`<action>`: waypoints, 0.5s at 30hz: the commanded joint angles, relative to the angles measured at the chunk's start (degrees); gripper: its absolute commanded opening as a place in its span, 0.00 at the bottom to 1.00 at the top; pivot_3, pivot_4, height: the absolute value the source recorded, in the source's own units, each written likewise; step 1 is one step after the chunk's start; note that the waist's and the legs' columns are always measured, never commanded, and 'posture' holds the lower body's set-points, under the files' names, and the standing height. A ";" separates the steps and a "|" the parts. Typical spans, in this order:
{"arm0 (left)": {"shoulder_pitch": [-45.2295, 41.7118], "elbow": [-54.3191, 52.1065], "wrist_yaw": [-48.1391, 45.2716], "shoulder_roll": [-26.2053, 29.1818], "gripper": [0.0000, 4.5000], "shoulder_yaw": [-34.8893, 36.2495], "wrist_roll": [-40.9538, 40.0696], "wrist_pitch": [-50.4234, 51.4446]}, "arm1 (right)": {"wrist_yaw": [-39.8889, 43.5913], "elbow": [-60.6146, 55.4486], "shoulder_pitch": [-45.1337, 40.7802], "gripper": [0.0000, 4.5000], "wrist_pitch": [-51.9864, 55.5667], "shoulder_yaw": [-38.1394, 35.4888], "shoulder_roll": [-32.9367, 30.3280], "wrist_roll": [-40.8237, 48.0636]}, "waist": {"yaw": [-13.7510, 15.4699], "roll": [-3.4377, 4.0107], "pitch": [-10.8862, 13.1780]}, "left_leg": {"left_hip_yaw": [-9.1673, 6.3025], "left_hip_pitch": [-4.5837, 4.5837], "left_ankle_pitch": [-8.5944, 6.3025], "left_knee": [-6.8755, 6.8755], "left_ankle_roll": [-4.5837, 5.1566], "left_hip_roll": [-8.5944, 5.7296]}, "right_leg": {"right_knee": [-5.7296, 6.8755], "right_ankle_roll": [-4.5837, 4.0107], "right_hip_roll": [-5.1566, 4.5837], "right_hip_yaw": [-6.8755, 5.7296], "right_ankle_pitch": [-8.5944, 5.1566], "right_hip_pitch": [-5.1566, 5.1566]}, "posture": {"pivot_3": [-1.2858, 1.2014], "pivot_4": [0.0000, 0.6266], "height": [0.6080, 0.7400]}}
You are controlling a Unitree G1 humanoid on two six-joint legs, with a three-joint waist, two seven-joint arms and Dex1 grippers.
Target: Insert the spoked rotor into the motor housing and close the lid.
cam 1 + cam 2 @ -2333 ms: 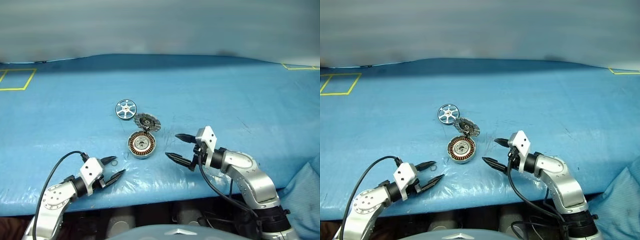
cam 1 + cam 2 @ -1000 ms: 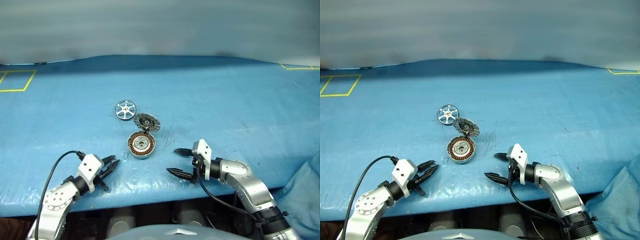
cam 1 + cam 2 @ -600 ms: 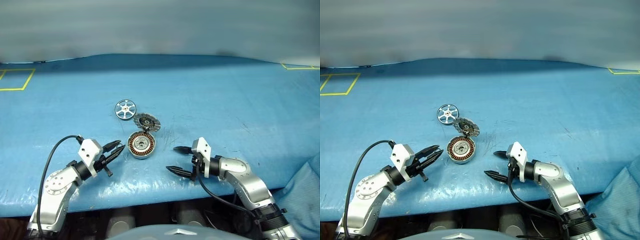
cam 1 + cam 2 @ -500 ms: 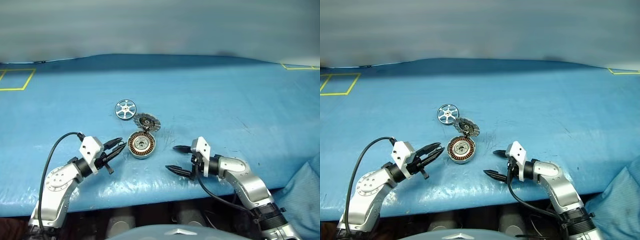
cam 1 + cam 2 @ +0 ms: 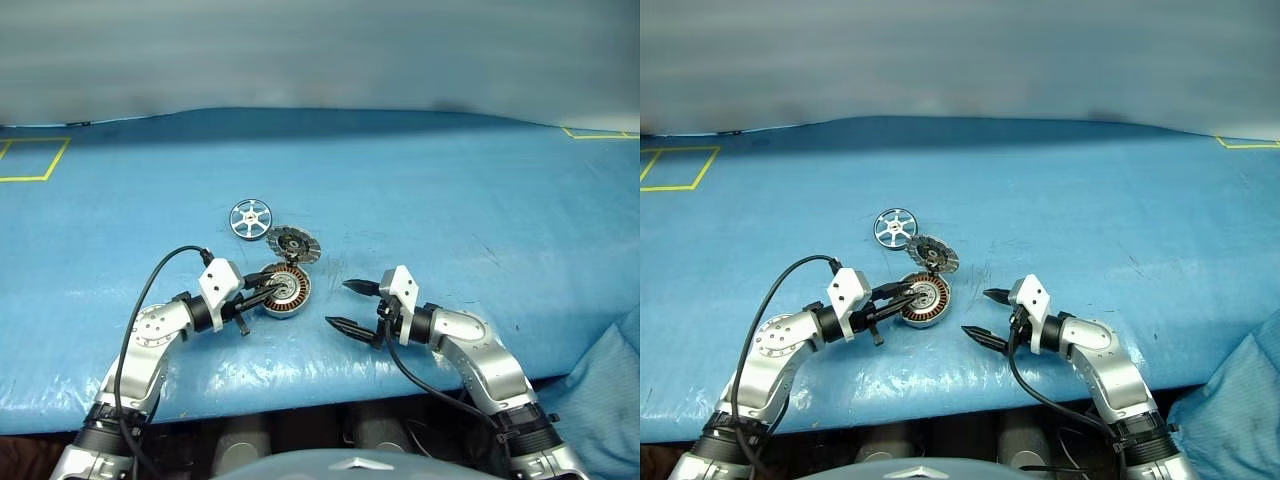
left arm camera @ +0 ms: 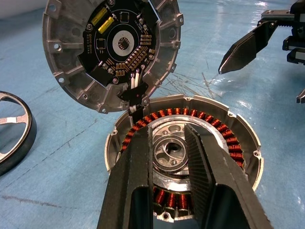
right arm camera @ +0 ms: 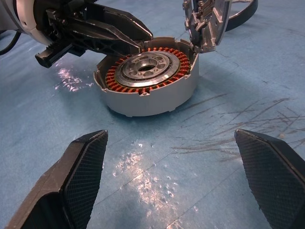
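The motor housing (image 5: 285, 289) sits open on the blue table, its copper windings showing. The lid (image 5: 293, 244) leans tilted against the housing's far rim, dark inner face up, joined to it by short wires. Just behind and to the left of the lid, the spoked rotor (image 5: 251, 219) lies flat. My left gripper (image 5: 267, 286) reaches in from the left. Its fingers (image 6: 133, 181) stand a narrow gap apart over the housing's hub (image 6: 170, 149), holding nothing. My right gripper (image 5: 340, 305) is wide open on the housing's right, apart from it.
The blue cover (image 5: 450, 200) spans the table, with yellow tape squares at the far left (image 5: 30, 160) and the far right (image 5: 600, 132). Blue cloth (image 5: 615, 370) hangs past the front right corner. A cable (image 5: 150, 290) loops off the left wrist.
My left gripper has moved forward and to the right, from near the table's front edge to over the housing. The right gripper has come down a little, open.
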 commanded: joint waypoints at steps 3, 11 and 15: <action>-2.14 -0.38 -0.46 -0.49 0.14 -1.31 1.87 -0.96 | -0.55 -1.48 0.01 1.00 -1.27 -1.02 0.44 0.89 | 0.02 0.00 0.00 | -0.01 0.00 0.00 -0.01 0.00 0.00 | 0.00 0.00 0.00 0.00 0.00 0.00 | 0.52 0.24 1.00; -2.04 -0.08 0.17 -0.27 0.14 -2.83 5.48 -0.91 | -0.38 -1.97 0.33 1.00 -0.51 -1.44 -0.37 1.29 | 0.01 0.00 0.00 | -0.01 -0.01 0.00 -0.01 0.00 0.00 | 0.00 0.00 0.00 0.01 0.00 0.00 | 0.52 0.24 1.00; -2.54 0.52 0.70 -0.75 0.14 -3.14 6.40 -0.91 | -0.59 -2.16 0.38 1.00 -0.34 -1.31 -0.32 1.32 | 0.03 0.00 0.00 | -0.01 0.00 0.00 0.01 0.00 0.00 | 0.00 0.01 0.00 0.01 0.01 0.01 | 0.52 0.24 1.00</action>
